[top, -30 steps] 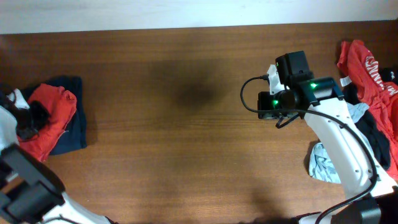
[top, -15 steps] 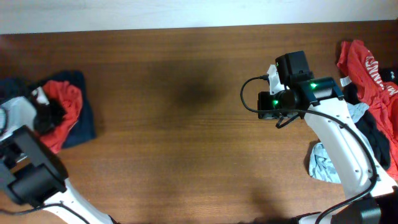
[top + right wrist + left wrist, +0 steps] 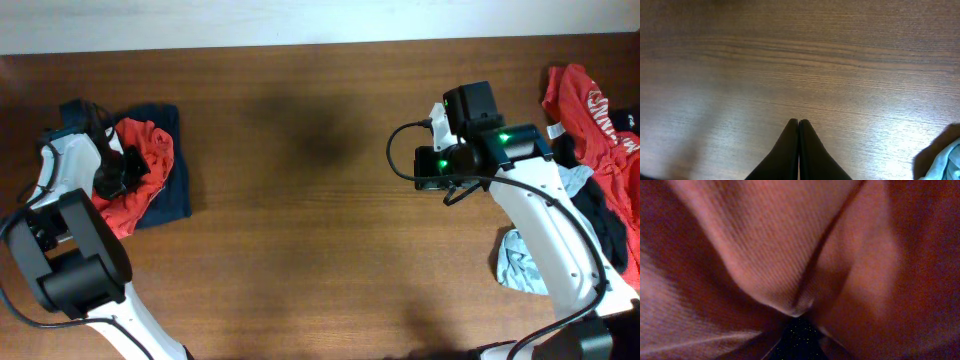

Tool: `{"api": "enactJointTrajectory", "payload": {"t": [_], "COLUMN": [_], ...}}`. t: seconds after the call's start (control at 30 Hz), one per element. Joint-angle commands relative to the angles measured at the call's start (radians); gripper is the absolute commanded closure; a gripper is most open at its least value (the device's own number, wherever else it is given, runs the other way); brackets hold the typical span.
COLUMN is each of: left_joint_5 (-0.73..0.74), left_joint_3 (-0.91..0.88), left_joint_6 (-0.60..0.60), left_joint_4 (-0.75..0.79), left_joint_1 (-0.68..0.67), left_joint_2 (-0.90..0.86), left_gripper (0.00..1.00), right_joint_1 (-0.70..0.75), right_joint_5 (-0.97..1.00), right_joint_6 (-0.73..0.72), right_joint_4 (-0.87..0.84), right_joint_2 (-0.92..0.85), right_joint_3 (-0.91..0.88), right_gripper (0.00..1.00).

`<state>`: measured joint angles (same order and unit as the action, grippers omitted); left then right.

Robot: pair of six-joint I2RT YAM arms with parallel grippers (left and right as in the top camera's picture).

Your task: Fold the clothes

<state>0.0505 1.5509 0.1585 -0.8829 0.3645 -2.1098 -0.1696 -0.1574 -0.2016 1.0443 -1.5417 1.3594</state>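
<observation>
Your left jaws look clenched on the orange-red T-shirt at nine o'clock, likely to drag it across the bench; right jaws hover pinched, empty, at three.

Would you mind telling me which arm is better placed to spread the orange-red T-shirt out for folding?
Left. The left fingers are shut on the orange-red T-shirt, while the right fingers are shut over bare table, far from it.
</observation>
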Motion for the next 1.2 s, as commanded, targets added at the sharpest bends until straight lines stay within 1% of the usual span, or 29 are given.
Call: {"api": "enactJointTrajectory", "payload": {"t": [0.0, 0.1, 0.17, 0.2, 0.23, 0.33, 0.37, 0.4, 0.5, 0.53, 0.63, 0.67, 0.73, 0.87, 0.97, 1.07, 1.13, 1.17], "left_joint_5": [-0.107, -0.108, -0.103, -0.095, -0.092, -0.092, -0.092, -0.092, -0.062, -0.038, 0.056, 0.098, 0.131, 0.133, 0.109, 0.087, 0.087, 0.087], "left_joint_3": [-0.047, -0.041, -0.026, -0.016, -0.006, 0.039, 0.061, 0.089, 0.190, 0.222, 0.293, 0.307, 0.314, 0.314, 0.314, 0.314, 0.314, 0.314], "left_joint_6": [-0.042, -0.113, -0.122, -0.122, -0.122, -0.122, -0.122, -0.121, -0.122, -0.122, -0.122, -0.123, -0.134, -0.175, -0.183, -0.205, -0.231, -0.242], "left_joint_4": [-0.046, -0.042, -0.047, -0.050, -0.055, -0.094, -0.115, -0.142, -0.231, -0.258, -0.306, -0.315, -0.325, -0.361, -0.378, -0.392, -0.409, -0.421], "left_joint_1": [0.001, 0.000, 0.000, 0.000, 0.000, 0.002, 0.003, 0.003, 0.002, 0.002, 0.001, -0.003, -0.012, -0.065, -0.134, -0.210, -0.264, -0.294], "left_joint_2": [-0.074, -0.072, -0.065, -0.057, -0.045, 0.013, 0.037, 0.064, 0.153, 0.185, 0.278, 0.319, 0.385, 0.514, 0.608, 0.681, 0.716, 0.731], "left_gripper": [0.99, 0.99, 0.99, 0.98, 0.94, 0.74, 0.64, 0.50, 0.38, 0.32, 0.26, 0.25, 0.25, 0.27, 0.27, 0.22, 0.17, 0.16], "right_joint_1": [0.006, 0.006, 0.006, 0.006, 0.006, 0.006, 0.006, 0.006, 0.006, 0.006, 0.006, 0.006, 0.006, 0.006, 0.006, 0.006, 0.006, 0.006], "right_joint_5": [0.013, 0.012, 0.012, 0.012, 0.012, 0.012, 0.012, 0.012, 0.012, 0.012, 0.014, 0.022, 0.039, 0.034, 0.035, 0.035, 0.035, 0.035], "right_joint_6": [0.010, 0.010, 0.010, 0.010, 0.010, 0.010, 0.010, 0.010, 0.010, 0.010, 0.010, 0.010, 0.010, 0.024, 0.041, 0.048, 0.048, 0.048], "right_joint_4": [-0.011, -0.017, -0.020, -0.020, -0.020, -0.019, -0.019, -0.019, -0.019, -0.019, -0.020, -0.020, -0.020, -0.020, -0.020, -0.033, -0.048, -0.060], "right_joint_2": [-0.003, -0.003, -0.003, -0.003, -0.003, -0.003, -0.003, -0.003, -0.003, -0.003, -0.003, -0.003, -0.003, 0.004, 0.032, 0.092, 0.144, 0.175], "right_joint_3": [0.002, 0.002, 0.002, 0.002, 0.002, 0.002, 0.002, 0.002, 0.002, 0.002, 0.002, 0.002, 0.002, 0.002, 0.002, 0.002, 0.002, 0.002], "right_gripper": [0.96, 0.96, 0.96, 0.96, 0.96, 0.96, 0.96, 0.96, 0.96, 0.96, 0.96, 0.96, 0.96, 0.92, 0.91, 0.90, 0.87, 0.86]}}
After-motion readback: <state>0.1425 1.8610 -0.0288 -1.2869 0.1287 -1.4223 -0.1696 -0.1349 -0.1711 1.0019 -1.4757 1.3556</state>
